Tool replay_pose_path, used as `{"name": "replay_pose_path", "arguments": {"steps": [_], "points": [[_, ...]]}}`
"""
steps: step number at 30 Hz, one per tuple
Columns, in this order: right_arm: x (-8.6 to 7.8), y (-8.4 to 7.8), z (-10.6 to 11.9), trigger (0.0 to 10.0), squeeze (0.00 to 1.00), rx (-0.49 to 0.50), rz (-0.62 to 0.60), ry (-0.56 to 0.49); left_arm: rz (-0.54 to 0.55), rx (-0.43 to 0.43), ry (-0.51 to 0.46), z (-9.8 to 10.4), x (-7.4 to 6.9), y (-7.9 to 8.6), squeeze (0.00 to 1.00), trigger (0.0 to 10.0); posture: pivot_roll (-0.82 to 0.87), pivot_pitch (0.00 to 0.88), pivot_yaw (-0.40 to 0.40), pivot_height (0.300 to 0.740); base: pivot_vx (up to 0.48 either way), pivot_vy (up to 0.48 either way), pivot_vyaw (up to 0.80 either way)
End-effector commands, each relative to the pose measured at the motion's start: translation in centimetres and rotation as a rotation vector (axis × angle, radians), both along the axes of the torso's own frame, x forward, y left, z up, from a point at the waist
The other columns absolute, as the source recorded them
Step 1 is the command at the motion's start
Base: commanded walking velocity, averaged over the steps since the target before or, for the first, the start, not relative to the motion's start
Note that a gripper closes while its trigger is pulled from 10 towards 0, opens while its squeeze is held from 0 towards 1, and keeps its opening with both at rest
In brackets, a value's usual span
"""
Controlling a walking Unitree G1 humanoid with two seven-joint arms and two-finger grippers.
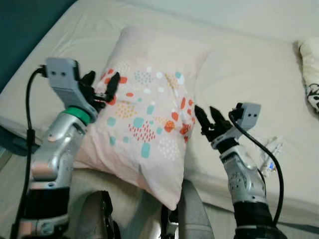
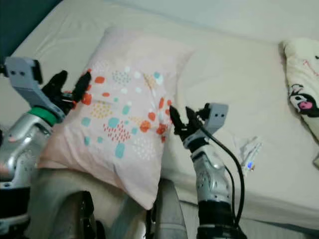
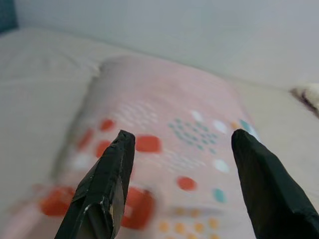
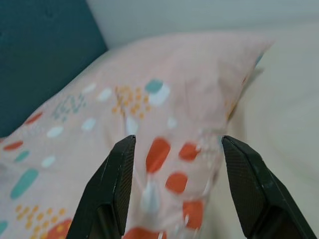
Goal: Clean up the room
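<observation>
**Pillow between two open grippers**

Pillow (image 1: 149, 114) lies on the bed (image 1: 239, 74), long axis running from the near edge away toward the far side; its near corner overhangs the bed edge. Pink cover, spotted print.

Left gripper (image 1: 102, 87) sits at the pillow's left edge, fingers spread wide, nothing held. Right gripper (image 1: 208, 119) sits at the pillow's right edge, fingers likewise apart and empty. Both wrist views look along parted fingers onto the print. The pillow lies between the two, about equally near each; contact cannot be judged.

Judgement: a two-sided grasp looks set up, each gripper closing inward across the short axis.

Right of the pillow: a clear wrapper (image 1: 269, 154), and farther right a cartoon-print cushion (image 1: 311, 64). Left of the pillow, a teal wall (image 1: 25, 30).
</observation>
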State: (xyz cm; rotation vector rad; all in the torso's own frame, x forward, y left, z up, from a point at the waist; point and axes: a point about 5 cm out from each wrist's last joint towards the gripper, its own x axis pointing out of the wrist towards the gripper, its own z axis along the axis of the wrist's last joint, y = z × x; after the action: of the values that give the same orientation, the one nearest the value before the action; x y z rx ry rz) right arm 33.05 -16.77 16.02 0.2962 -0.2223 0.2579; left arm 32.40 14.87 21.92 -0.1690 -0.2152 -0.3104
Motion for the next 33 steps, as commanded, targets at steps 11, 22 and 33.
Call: {"name": "replay_pose_path", "arguments": {"steps": [11,22,33], "points": [[-0.3,-0.9,1.0,10.0,0.00,-0.046,-0.125,-0.018,-0.092,-0.016,0.103,-1.3,0.7,-3.9,0.00,10.0,-0.13,0.104,-0.016,0.630,0.000,0.000,0.00],[-0.3,-1.1,0.7,10.0,0.00,-0.046,-0.161,-0.006,-0.043,-0.033,0.191,-2.4,1.2,-4.2,0.00,10.0,-0.13,0.102,-0.011,0.670,0.000,0.000,0.00],[-0.1,-1.3,0.7,10.0,0.00,-0.045,-0.178,0.002,-0.054,-0.051,0.243,-2.7,1.8,-4.6,0.00,10.0,-0.13,0.100,-0.008,0.704,0.000,0.000,0.00]]}}
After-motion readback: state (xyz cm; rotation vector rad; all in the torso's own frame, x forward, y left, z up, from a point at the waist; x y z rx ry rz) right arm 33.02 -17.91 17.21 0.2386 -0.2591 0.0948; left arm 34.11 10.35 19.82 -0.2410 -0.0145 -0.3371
